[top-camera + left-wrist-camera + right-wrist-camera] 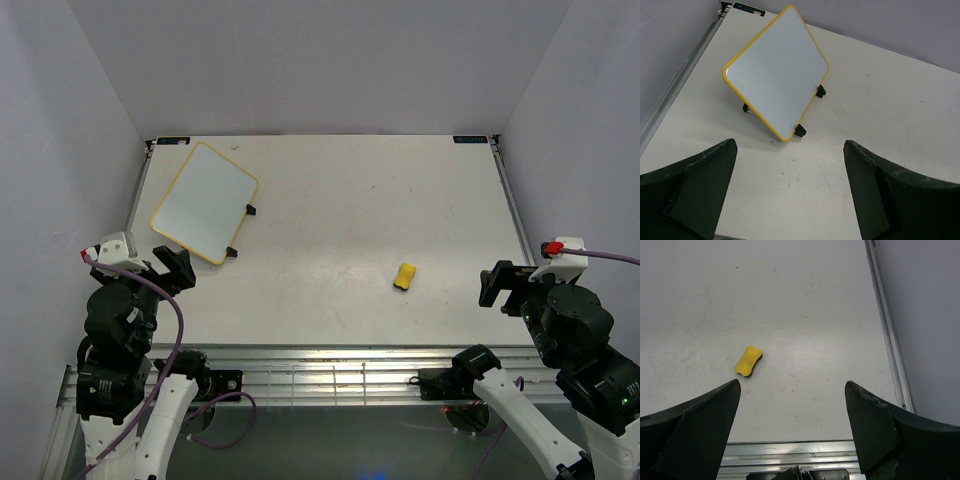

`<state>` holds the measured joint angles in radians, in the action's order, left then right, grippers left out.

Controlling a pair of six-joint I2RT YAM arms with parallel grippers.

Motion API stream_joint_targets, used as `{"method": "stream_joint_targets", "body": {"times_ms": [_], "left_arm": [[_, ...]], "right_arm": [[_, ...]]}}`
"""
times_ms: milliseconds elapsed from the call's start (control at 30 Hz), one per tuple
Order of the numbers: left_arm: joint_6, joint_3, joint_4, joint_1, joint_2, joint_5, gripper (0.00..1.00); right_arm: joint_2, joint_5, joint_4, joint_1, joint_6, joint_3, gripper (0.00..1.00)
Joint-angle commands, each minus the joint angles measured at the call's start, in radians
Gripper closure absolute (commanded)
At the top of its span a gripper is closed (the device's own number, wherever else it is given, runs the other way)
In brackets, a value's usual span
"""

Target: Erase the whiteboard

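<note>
The whiteboard point(205, 202), white with a thin yellow frame and small black feet, lies at the table's back left with no writing visible; it also shows in the left wrist view point(776, 71). The small yellow eraser point(404, 277) lies right of centre, also in the right wrist view point(748, 361). My left gripper point(178, 265) is open and empty, near the table's left front, short of the board point(790, 155). My right gripper point(495, 283) is open and empty, to the right of the eraser point(792, 395).
The pale table point(340, 200) has metal rails along its left, right point(886, 325) and front edges. Purple-grey walls close in on three sides. Cables hang from both arms near the front rail point(320, 360).
</note>
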<state>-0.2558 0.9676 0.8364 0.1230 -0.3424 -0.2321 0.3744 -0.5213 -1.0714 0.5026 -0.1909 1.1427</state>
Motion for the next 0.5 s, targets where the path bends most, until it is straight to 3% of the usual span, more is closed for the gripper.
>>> {"method": "stream_joint_targets", "body": {"times_ms": [0,467], "left_arm": [[-0.014,-0.006,-0.016,0.006,0.016,0.02,0.02],[-0.04,-0.012,-0.016,0.006,0.023,0.047,0.02]], "right_arm": [[-0.011,-0.009,0.044,0.004,0.027,0.009,0.1],[-0.005,0.033,0.053,0.002,0.028,-0.001,0.1]]}}
